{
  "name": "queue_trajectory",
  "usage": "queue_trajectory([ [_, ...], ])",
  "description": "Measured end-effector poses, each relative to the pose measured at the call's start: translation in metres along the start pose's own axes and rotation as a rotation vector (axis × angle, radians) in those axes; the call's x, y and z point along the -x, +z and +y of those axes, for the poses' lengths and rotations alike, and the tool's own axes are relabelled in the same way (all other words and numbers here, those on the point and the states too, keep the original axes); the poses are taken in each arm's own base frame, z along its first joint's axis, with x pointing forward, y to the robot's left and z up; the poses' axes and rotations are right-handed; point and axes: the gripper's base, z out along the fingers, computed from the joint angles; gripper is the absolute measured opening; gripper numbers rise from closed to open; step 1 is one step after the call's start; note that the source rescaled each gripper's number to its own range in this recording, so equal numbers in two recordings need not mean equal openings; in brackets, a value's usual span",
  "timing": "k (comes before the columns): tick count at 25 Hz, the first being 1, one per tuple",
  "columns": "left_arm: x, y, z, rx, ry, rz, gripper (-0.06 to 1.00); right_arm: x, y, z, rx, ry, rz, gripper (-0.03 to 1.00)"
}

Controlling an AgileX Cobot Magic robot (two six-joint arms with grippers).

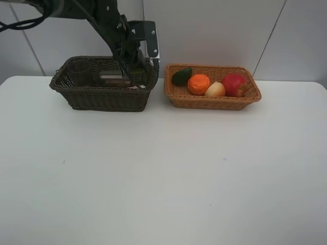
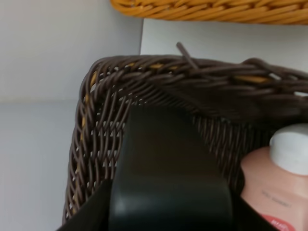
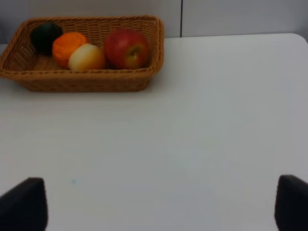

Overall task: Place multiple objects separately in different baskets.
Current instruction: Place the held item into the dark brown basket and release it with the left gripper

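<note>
Inside the dark brown basket (image 1: pixel 102 84), at its end nearest the light orange-tan basket (image 1: pixel 212 87), the left gripper (image 1: pixel 127 71) reaches down from an arm that slants in from the upper left of the high view, its wrist bent so the fingers point into the basket. Its wrist camera shows a black square bottle (image 2: pixel 168 178) filling the foreground right at the gripper, with the finger edges just showing on either side of it: the claw grips it. Just beside that bottle lies the pink bottle (image 2: pixel 274 192) with its white cap (image 2: pixel 291 149), against the woven wall. At the basket's far end, a translucent cup (image 1: pixel 79 71) stands upright. The dark basket sits along the table's (image 1: pixel 163 168) back edge, left of the middle; the tan basket sits next to it, apart, holding in a row the avocado (image 1: pixel 181 76), tangerine (image 1: pixel 199 84), peach (image 1: pixel 215 90) and red apple (image 1: pixel 234 83). The right gripper (image 3: pixel 159 204) hovers over bare table nearer the front, its jaws spread wide and empty, facing the tan basket.
</note>
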Motion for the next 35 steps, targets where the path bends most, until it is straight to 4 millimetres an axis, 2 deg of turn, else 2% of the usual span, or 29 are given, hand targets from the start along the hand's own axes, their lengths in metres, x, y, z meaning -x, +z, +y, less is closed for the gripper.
queue_trajectory([
  [22, -0.0064, 0.0002, 0.0005, -0.022, -0.008, 0.026, 0.51, 0.0000, 0.0000, 0.0000, 0.000, 0.000, 0.000, 1.00],
  [27, -0.0063, 0.0002, 0.0003, -0.025, -0.012, 0.025, 0.57, 0.0000, 0.0000, 0.0000, 0.000, 0.000, 0.000, 1.00],
  [35, -0.0053, 0.0000, 0.0016, -0.012, -0.005, 0.015, 0.58, 0.0000, 0.0000, 0.0000, 0.000, 0.000, 0.000, 1.00],
])
